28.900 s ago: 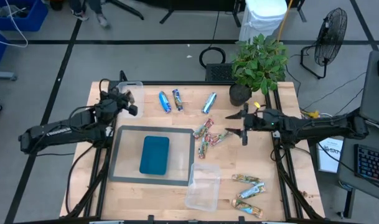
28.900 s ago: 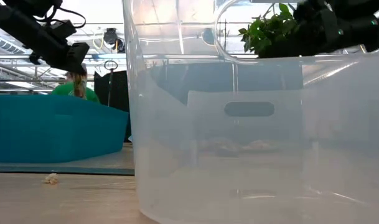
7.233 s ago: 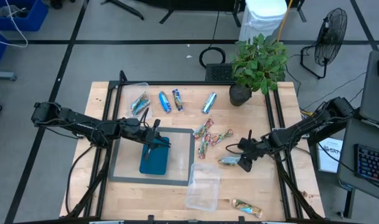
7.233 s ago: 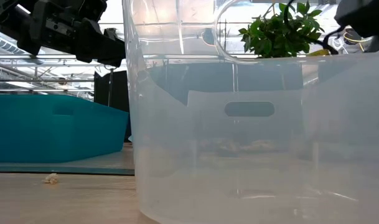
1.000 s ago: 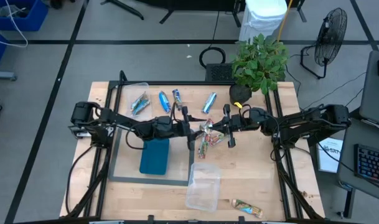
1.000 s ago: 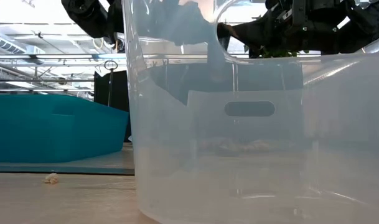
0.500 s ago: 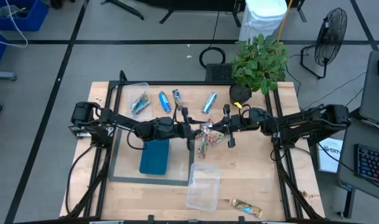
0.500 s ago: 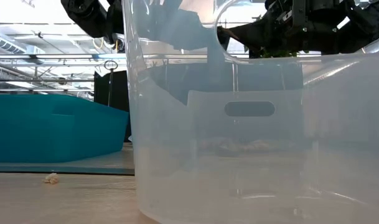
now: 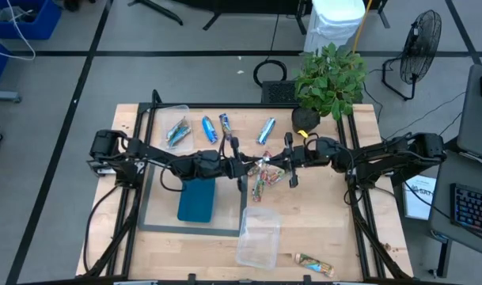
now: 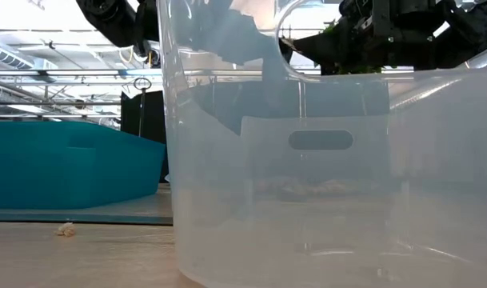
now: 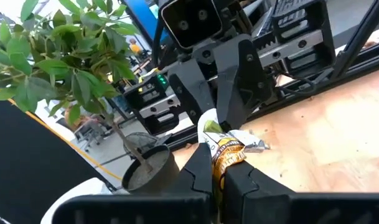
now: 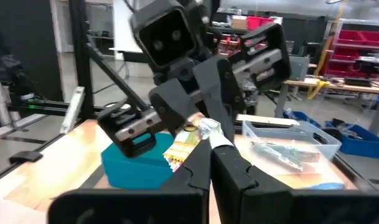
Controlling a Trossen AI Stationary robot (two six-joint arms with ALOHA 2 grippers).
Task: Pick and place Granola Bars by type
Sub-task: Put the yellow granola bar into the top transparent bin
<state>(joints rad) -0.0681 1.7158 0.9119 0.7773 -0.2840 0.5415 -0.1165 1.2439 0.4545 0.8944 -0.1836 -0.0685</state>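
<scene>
1. Step in hand, as judged: a mid-air handover of one granola bar (image 11: 229, 149) betw. the two arms, above the table (image 9: 359, 245) centre, just right of the teal tray (image 9: 197, 198).
2. Left gripper (image 9: 244, 169) and right gripper (image 9: 282, 168) meet nose to nose. Both wrist views show each set of jaws closed on the same bar, one at each end.
3. To do it well: only one side should let go, and only once the other's pinch is firm. The receiver should hold wrapper body, not just the crimped foil end, which looks slippery and could slide out.
4. Pull apart slowly along the bar's length; no twist, or the foil may tear or shift.
5. Bar's long axis runs roughly left-right across the table in the high view, in line with both grippers, one end toward each.
6. It appears about level; which printed end faces which arm can't be told.
7. Loose multicoloured bars (image 9: 260, 186) lie just below the meeting point; avoid dropping onto them.
</scene>
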